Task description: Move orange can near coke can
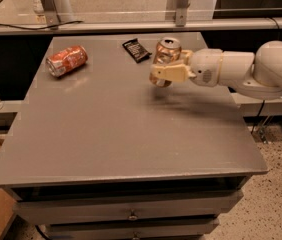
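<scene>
The orange can, golden-bronze with a silver top, is upright in my gripper, lifted a little above the grey table at its far middle-right. The gripper's pale fingers are shut on the can's lower body; the white arm reaches in from the right. The coke can, red-orange with white markings, lies on its side at the table's far left, well apart from the gripper.
A small black wrapper lies on the table just left of the held can, between it and the coke can. A rail with metal posts runs behind the table. Drawers sit below the front edge.
</scene>
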